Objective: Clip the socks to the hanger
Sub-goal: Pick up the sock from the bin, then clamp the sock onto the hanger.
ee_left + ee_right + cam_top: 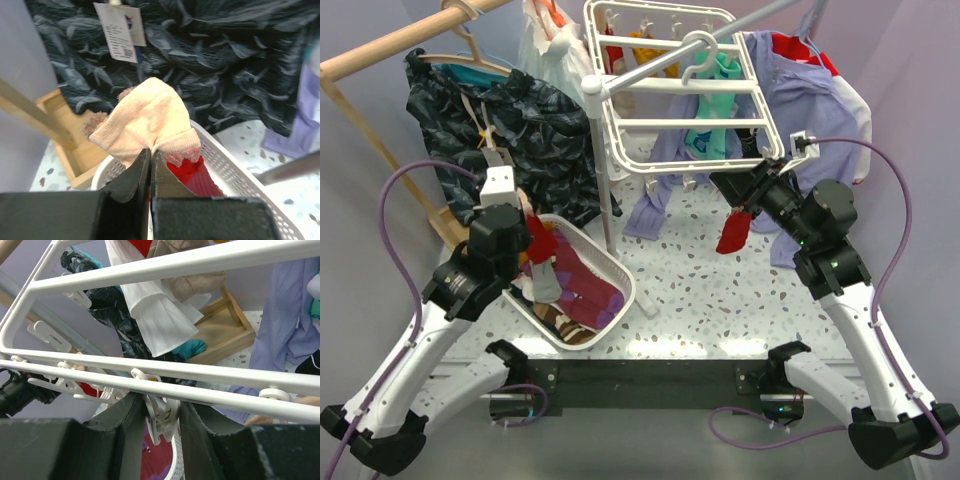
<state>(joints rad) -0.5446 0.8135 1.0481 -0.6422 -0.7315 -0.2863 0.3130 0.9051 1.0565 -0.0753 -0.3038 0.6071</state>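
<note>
Top external: one sock [734, 230] hangs under the hanger's [650, 125] near edge.
There the right gripper [162, 412] pinches a clip [160, 424]; left of the hanger, the left gripper [150, 160] is clamped on the other sock [150, 117].

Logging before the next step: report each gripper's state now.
Left gripper: closed on a peach sock.
Right gripper: fingers closed on a white hanger clip.

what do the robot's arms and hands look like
Both the left arm and right arm have white tube-like links with chunky black joints and black bases. A purple cable loops beside each. The left hand and right hand have black, wedge-shaped fingers.
</note>
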